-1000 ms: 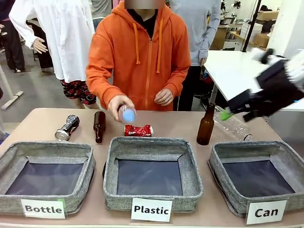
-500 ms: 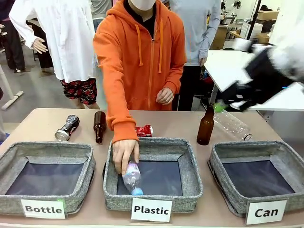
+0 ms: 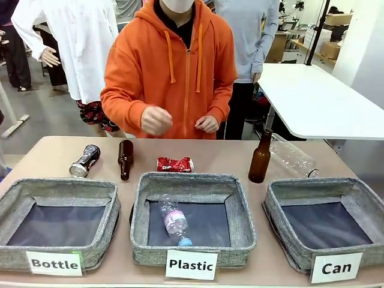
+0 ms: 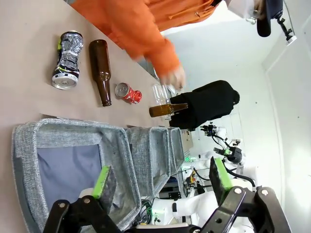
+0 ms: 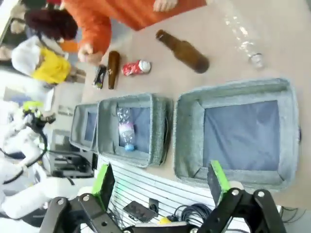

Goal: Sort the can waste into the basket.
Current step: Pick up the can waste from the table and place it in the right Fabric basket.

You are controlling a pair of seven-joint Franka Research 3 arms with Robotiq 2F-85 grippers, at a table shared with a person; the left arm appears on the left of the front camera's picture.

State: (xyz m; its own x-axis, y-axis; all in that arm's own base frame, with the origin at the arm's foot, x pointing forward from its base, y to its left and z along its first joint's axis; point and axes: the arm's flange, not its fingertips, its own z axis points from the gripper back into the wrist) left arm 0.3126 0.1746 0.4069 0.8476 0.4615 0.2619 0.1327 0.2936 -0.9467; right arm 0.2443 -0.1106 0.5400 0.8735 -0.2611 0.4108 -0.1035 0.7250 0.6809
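Lying on the table [image 3: 54, 150] just behind the middle basket [image 3: 192, 180], the crushed red can [image 3: 174, 164] is seen in the front view, with the dark can [image 3: 84, 161] well to its left, behind the "Bottle" basket [image 3: 60, 183]. The "Can" basket [image 3: 312, 183] is set at the right. In the left wrist view, the left gripper [image 4: 163, 180] is held spread wide, grasping nothing. In the right wrist view, the right gripper [image 5: 160, 182] is likewise spread and unloaded, and the "Can" basket is seen beyond its fingers.

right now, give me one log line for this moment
left gripper open | right gripper open | red can on table | dark can on table | Can basket without cans
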